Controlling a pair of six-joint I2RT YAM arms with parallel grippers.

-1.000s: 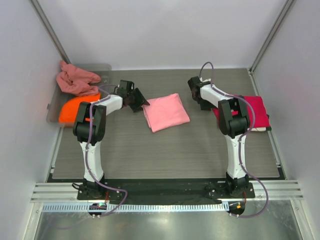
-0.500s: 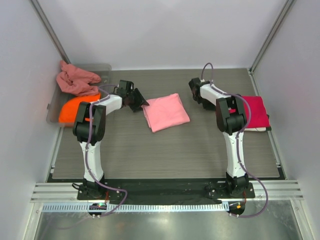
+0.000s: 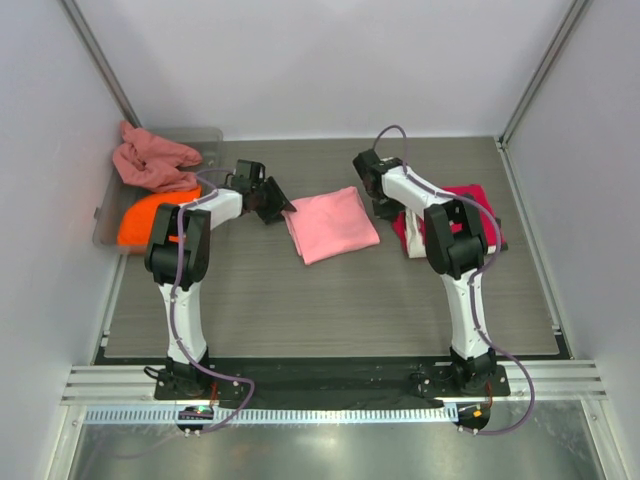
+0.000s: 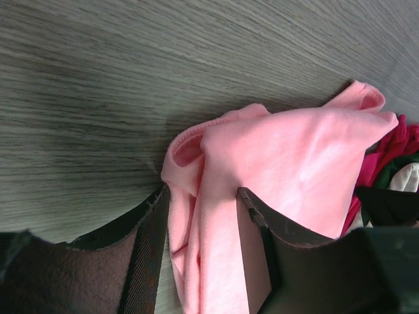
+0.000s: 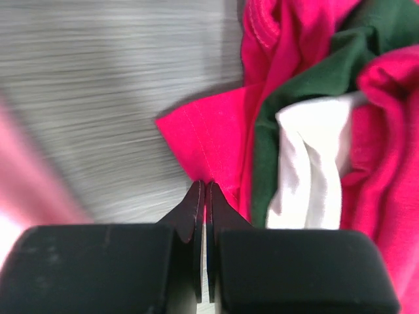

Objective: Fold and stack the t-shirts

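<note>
— While the left gripper (image 4: 201, 191) stands with jaws parted over the light pink t-shirt (image 4: 288, 163), what's the cloth like?
— Soft matte knit, folded into a rough rectangle mid-table (image 3: 330, 300), one rounded fold bulging between the dark fingers.
— And the right?
— The right gripper (image 5: 205, 190) is pressed tight, pinching the stitched corner of the crimson t-shirt (image 5: 209, 140). A dark green t-shirt (image 5: 308, 72) and a white t-shirt (image 5: 304, 176) are crumpled into that same pile, just right of the pink one.
— Arm poses?
— Both reach far forward, elbows high, wrists dipped toward the grained grey tabletop.
— Far left?
— The orange t-shirt (image 3: 140, 222) and the dusty rose t-shirt (image 3: 150, 160) lie lumped at the grey tray (image 3: 208, 138).
</note>
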